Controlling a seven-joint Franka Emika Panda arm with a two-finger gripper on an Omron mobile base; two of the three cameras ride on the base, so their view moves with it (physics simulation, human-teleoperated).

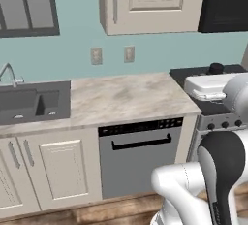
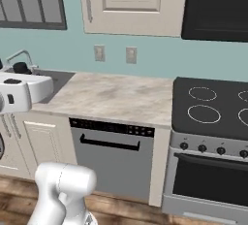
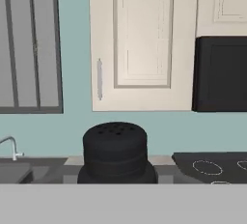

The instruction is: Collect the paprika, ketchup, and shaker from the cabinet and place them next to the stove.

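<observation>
Nearest the hand camera, the shaker (image 3: 115, 151) sits right in front of the lens, a stubby black cylinder with a perforated top, apparently carried in the end effector, whose fingers are hidden, so how far they stand apart cannot be told. Below the arm run the dishwasher (image 2: 112, 158) and the marble surface (image 1: 126, 98), with the sink (image 1: 34, 102) at its left end and the stove (image 2: 210, 105) at its right. Farther back, on the teal wall, the cabinet (image 3: 143, 44) hangs with its door closed, beside a black hood (image 2: 217, 8).
</observation>
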